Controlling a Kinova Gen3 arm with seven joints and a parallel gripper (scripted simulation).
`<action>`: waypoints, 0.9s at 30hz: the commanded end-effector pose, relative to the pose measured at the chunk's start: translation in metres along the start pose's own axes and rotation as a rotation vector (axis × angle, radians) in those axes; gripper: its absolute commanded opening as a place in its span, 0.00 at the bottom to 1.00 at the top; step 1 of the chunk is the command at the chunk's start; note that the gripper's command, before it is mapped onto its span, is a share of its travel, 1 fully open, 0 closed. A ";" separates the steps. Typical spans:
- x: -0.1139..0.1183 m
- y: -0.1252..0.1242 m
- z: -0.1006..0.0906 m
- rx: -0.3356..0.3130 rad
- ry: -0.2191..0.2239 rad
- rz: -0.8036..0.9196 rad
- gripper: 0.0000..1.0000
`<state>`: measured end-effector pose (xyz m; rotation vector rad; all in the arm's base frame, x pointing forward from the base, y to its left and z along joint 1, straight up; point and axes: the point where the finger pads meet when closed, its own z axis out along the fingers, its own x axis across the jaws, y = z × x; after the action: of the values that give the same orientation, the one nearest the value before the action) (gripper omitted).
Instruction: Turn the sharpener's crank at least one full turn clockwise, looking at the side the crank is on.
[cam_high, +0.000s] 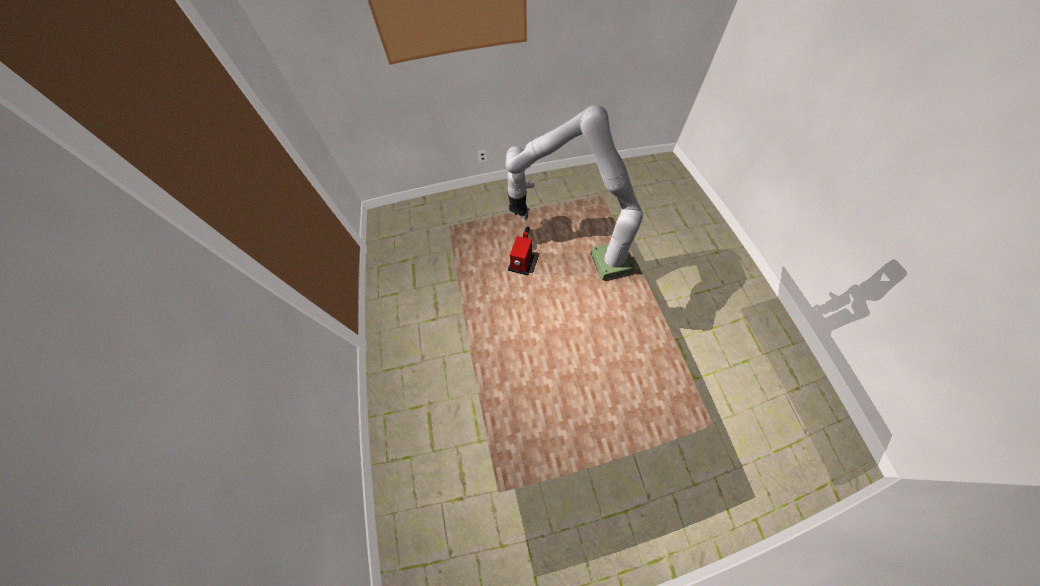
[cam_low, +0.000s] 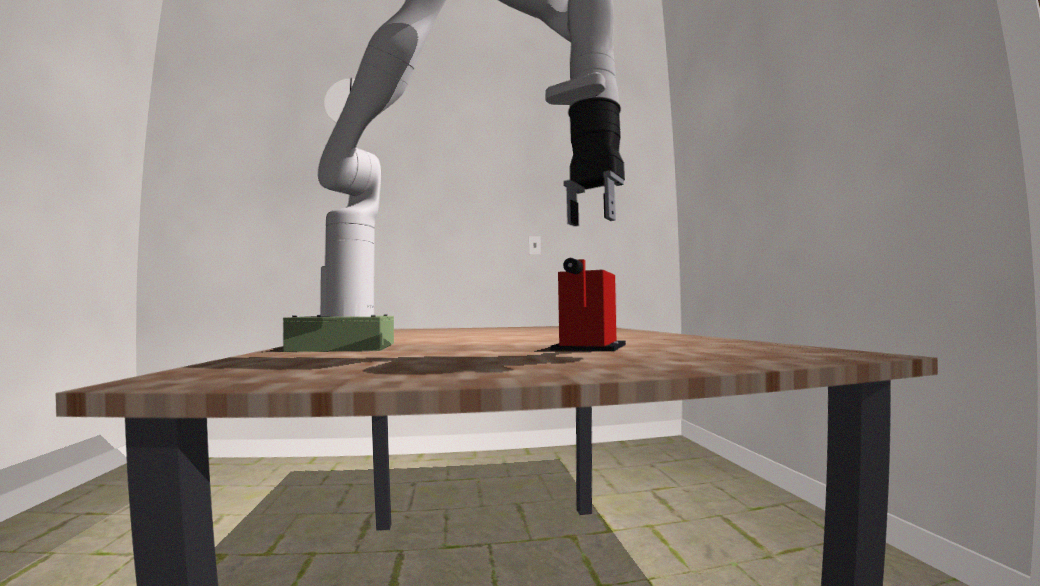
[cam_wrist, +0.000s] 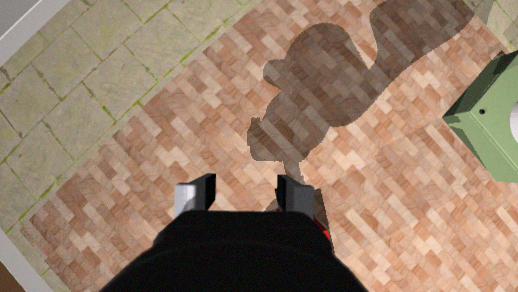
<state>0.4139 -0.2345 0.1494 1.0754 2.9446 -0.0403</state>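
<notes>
A white robot arm (cam_low: 363, 109) reaches out from its green base (cam_low: 338, 332) and holds its black gripper (cam_low: 590, 208) in the air above a red pencil sharpener (cam_low: 586, 308) on a wooden desk (cam_low: 465, 378). The gripper points straight down with its two fingers (cam_low: 572, 207) spread wide and nothing between them. It hangs clear of the sharpener, with open air between the fingertips and the box's top.

The sharpener stands upright on a thin dark plate (cam_low: 582, 346) in the nearer half of the desk, toward the near right corner as the exterior view shows it, with the arm's base well apart from it at the left edge. The crank (cam_low: 582, 281) is a slim red bar standing upright against the sharpener's front face, ending in a small black knob (cam_low: 572, 264) that rises just above the box's top at its left side.

From the wrist view, the spread fingers frame bare wood, and only a sliver of red shows at the gripper body's lower right edge. The arm's shadow (cam_wrist: 325, 85) falls across the wood toward the green base (cam_wrist: 487, 125).
</notes>
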 end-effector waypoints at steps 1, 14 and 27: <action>0.014 0.003 -0.010 -0.024 -0.009 -0.092 1.00; 0.038 0.009 -0.014 -0.030 -0.002 -0.250 1.00; 0.038 0.008 -0.013 -0.027 0.002 -0.236 0.00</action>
<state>0.3890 -0.2037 0.1610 0.7108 3.0561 -0.0028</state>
